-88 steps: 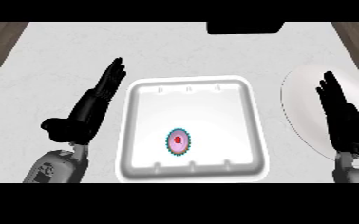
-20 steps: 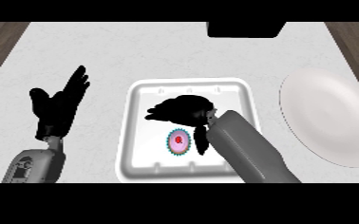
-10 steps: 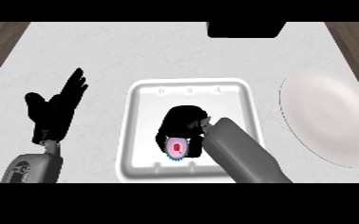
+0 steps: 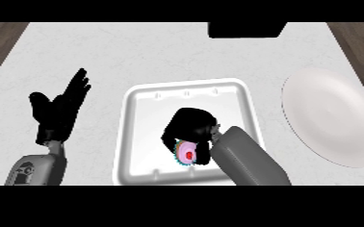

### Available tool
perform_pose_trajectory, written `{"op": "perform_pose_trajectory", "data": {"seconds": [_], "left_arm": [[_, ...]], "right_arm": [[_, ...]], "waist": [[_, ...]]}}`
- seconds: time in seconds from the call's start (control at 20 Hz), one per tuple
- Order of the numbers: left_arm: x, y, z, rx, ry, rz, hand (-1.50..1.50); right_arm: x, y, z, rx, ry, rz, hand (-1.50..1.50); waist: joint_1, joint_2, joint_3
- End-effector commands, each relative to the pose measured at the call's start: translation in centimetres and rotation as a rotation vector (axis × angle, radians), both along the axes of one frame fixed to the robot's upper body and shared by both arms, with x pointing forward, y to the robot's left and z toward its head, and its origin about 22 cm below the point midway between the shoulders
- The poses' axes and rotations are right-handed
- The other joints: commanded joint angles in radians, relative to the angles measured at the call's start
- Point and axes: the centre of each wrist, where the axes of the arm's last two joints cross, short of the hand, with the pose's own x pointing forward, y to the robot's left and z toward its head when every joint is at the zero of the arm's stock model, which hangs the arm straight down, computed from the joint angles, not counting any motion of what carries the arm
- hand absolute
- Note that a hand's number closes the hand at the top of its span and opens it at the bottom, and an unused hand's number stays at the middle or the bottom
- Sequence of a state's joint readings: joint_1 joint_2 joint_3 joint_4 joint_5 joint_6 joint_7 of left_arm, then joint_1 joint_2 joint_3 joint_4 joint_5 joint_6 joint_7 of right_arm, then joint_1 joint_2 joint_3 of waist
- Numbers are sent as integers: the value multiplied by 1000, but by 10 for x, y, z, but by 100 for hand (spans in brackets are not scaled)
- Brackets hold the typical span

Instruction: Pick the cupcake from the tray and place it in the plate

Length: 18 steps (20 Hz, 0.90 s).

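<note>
Since half a second ago, the right hand has curled lower over the cupcake, and its fingers and thumb now close round the sides of it, leaving the iced top in view. The grey right forearm comes in over the lower right corner of the tray. The cupcake sits in the near half of the white tray, close to the tray's near rim.

What shows of the cupcake is a pink iced top with a small red dot at the middle and a frilled teal paper case round its edge. It looks light and soft: the icing would likely smear and the case crumple, so the better hold is probably low on the sides of the case, not on the top.

Beyond the tray's right edge, a white plate lies near the worktop's right edge, apart from the tray. By the tray's left edge, the left hand rests spread with fingers up, holding nothing.
</note>
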<state>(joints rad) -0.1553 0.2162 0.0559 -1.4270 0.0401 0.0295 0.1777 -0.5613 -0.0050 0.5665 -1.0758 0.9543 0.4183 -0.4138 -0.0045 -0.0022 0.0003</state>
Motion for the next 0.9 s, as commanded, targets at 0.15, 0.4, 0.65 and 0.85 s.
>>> {"op": "perform_pose_trajectory", "data": {"seconds": [0.15,0.4,0.65,0.85], "left_arm": [[-12,19,-9,-1,29,76,0],[-17,15,-12,9,14,61,0],[-14,18,-8,-10,20,64,0],[-14,17,-6,-5,14,47,0]], "right_arm": [[5,-75,-22,-10,-51,-760,150],[-5,-74,29,230,-349,-1017,150],[-28,-102,64,340,-648,-1222,150],[-55,-111,95,384,-706,-1398,150]], "waist": [[-79,-16,-1],[-62,-23,-1],[-58,-19,-1],[-30,-10,-2]]}}
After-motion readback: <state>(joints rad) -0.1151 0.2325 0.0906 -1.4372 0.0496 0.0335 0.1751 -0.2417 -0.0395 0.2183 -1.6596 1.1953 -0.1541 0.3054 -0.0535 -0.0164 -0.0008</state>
